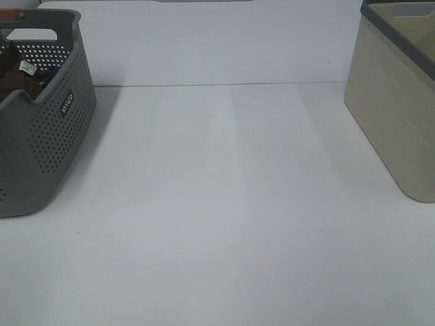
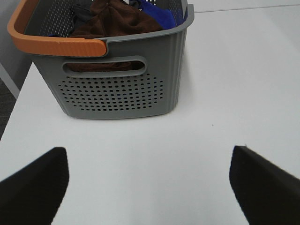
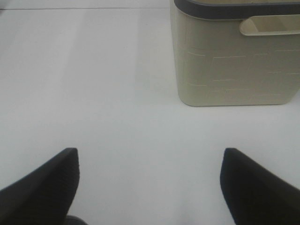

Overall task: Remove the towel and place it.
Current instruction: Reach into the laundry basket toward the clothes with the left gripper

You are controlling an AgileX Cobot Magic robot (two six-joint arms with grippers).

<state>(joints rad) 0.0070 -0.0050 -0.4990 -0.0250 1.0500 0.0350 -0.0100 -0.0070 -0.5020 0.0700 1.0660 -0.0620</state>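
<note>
**Table** (image 1: 224, 204): white and flat. It carries both containers, with bare surface between them.

**Beige bin** (image 1: 397, 102): stands at the right side with a dark rim. Its contents are not visible.

**Grey basket** (image 2: 117, 93): perforated, with an orange handle (image 2: 56, 46), at the left side and well apart from the bin. It holds mixed laundry.

**Towel** (image 2: 117, 21): dark brown soft cloth, bunched inside the grey basket with part heaped above the rim. A blue cloth (image 2: 157, 11) lies against it. A small white tag (image 1: 27, 66) shows next to the brown fabric in the high view.

**Left gripper** (image 2: 149, 157): jaws spread wide with nothing between them. It sits well above the table, near the basket's handled end but short of it.

**Right gripper** (image 3: 150, 157): jaws also spread wide and empty, facing the beige bin.

**Step in hand**: the opening approach, judged from the untouched towel.

**Next move**: probably the left arm lifts over the rim, comes down on the brown heap and pinches only that cloth, clear of the blue one.
</note>
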